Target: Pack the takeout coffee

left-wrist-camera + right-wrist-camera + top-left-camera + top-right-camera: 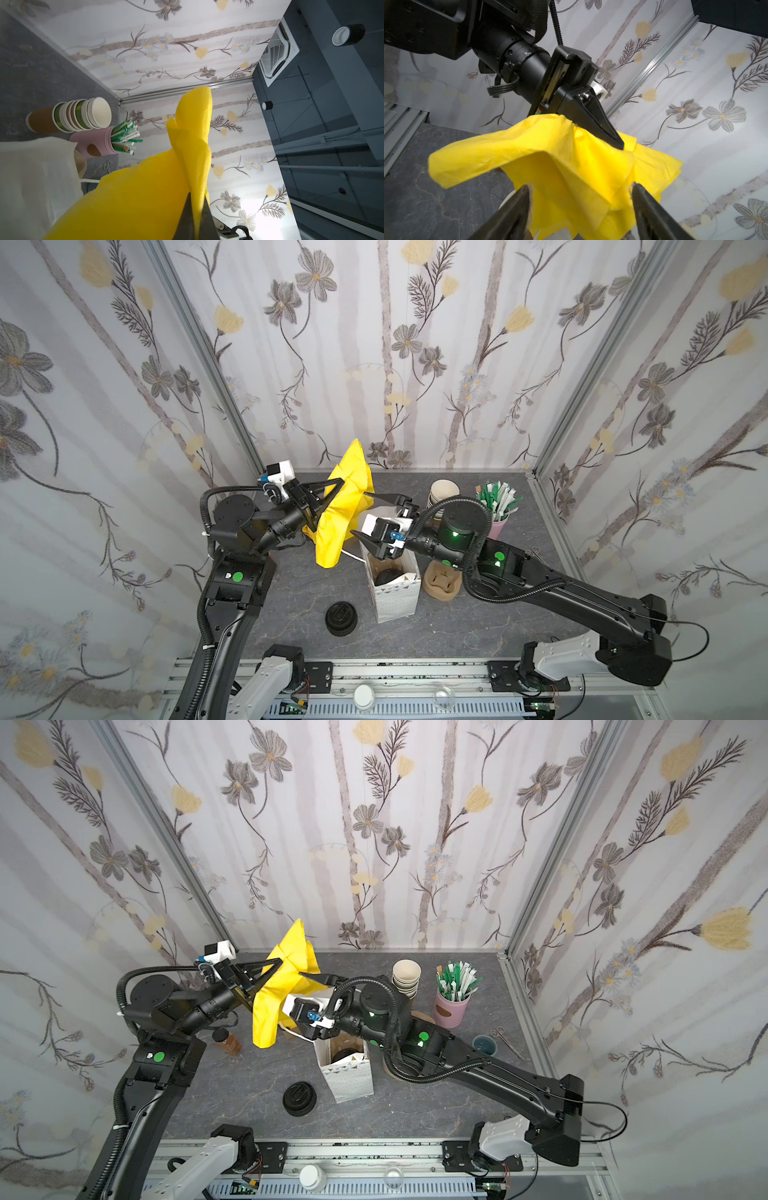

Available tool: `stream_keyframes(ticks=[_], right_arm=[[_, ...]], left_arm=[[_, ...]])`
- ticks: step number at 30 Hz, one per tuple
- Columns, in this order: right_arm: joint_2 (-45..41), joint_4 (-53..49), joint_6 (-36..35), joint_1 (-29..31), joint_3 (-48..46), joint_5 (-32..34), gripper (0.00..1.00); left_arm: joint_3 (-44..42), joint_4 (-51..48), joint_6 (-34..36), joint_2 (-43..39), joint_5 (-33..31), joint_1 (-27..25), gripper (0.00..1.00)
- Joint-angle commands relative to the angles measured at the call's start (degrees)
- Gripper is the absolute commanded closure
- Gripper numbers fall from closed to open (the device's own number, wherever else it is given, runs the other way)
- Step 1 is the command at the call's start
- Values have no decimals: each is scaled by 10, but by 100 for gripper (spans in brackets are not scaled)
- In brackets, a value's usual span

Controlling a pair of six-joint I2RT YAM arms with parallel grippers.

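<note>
Hanging yellow tissue point(338, 510) beside open bag point(397, 601)

Black-lidded takeout coffee point(387, 575) sits inside the white bag point(397, 603).

tissue paper point(345, 514): yellow | bag point(397, 601): white, dotted | holder point(457, 1006): pink | lids point(340, 618): black | tabletop point(457, 622): grey marbled

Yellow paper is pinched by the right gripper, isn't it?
No, the left gripper pinches the yellow paper. The left wrist view shows its jaws shut on a fold. The right gripper is open and only close to the paper.
</note>
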Motion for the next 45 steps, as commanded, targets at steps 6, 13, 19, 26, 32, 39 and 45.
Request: stream_keyframes(ticks=[6, 13, 19, 26, 32, 39, 45], right_arm=[[-99, -74, 271, -2, -30, 40, 5], [-5, -26, 345, 44, 68, 126, 0], [62, -23, 321, 44, 113, 152, 0], [109, -36, 312, 36, 128, 146, 0], [33, -19, 358, 37, 77, 115, 0], [-106, -177, 556, 11, -23, 213, 10], [-95, -306, 689, -20, -15, 220, 16]], left_arm=[[6, 22, 189, 6, -65, -13, 100], [20, 22, 225, 19, -47, -64, 100], [24, 22, 219, 17, -33, -86, 100], [23, 22, 212, 11, -28, -92, 100], [15, 13, 209, 5, -51, -92, 100], [82, -193, 256, 22, -193, -140, 100], [198, -387, 260, 85, -360, -245, 100]])
